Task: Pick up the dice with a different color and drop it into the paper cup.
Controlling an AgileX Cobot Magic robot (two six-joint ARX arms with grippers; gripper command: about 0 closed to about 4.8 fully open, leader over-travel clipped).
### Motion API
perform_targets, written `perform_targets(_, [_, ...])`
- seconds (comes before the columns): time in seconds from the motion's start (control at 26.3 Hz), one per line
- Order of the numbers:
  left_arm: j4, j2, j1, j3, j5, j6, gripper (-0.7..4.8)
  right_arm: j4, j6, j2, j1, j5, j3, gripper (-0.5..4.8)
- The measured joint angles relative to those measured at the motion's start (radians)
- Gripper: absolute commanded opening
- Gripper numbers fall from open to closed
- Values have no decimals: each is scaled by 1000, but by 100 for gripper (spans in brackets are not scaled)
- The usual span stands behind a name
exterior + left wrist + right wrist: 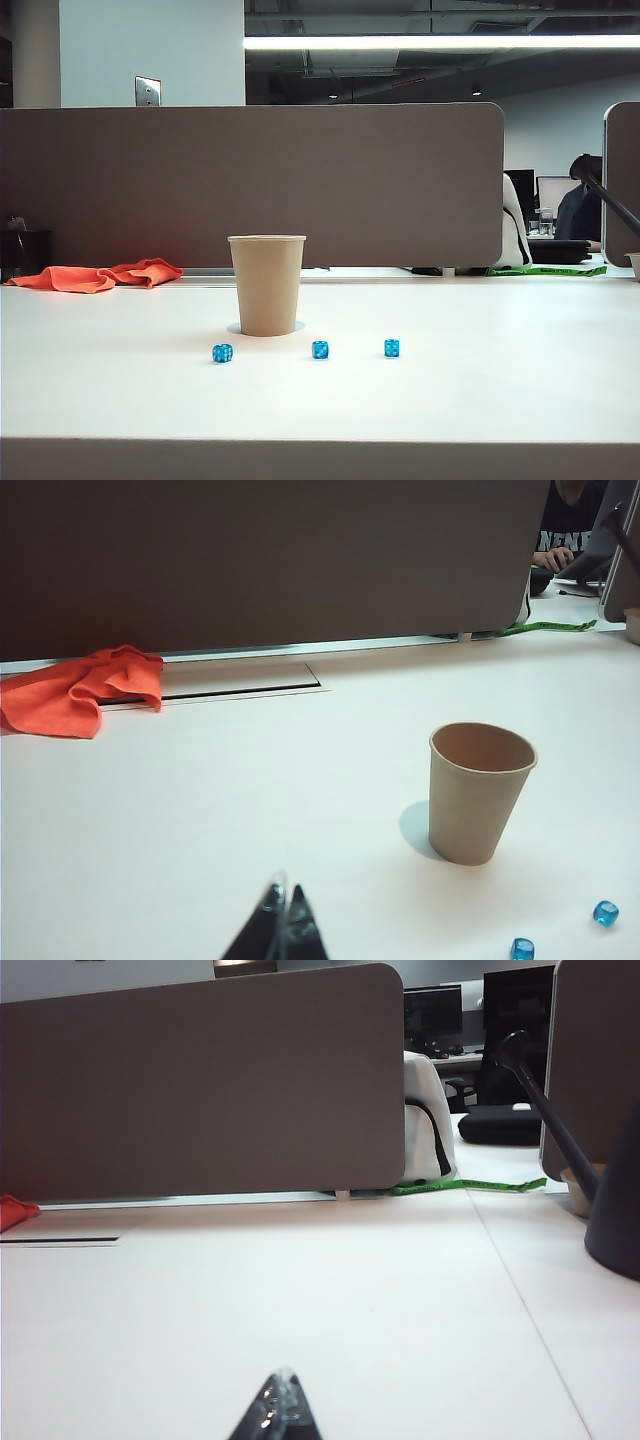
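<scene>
At the middle of the white table, the paper cup is seen standing upright with its mouth open. The red die cannot be found in any view; whether it lies inside the cup cannot be told, since the part of the cup's interior shown by the left wrist view is bare and the bottom is hidden.

Three blue dice are set in a loose row in front of the cup, apart from it and from each other: the left die, the middle die and the right die. Two of them are also shown at the edge of the left wrist view.

Neither arm is visible in the exterior view. The left gripper is shown only as dark fingertips brought together to a point; the jaws are clenched and nothing is held between them. It is held above the bare table, well apart from the cup and aimed roughly level toward the partition.

The right gripper is presented the same way: tips pressed together, nothing grasped, well above bare table and level.

An orange cloth is crumpled at the far left, near the partition's foot.
</scene>
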Motion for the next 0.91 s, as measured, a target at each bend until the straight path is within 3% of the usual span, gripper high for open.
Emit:
perform_targets(0.38, [138,0,0,-97,-96,18,-6,-56,0,0,0,1,0,-1])
perform_targets(0.65, [111,-1,0,-108,-179,126,-6,-33,-8,0,0,0,0,-1])
perform_targets(0.91, [79,-1,0,-108,-174,101,-6,-25,-80,0,-1,-82,0,-1])
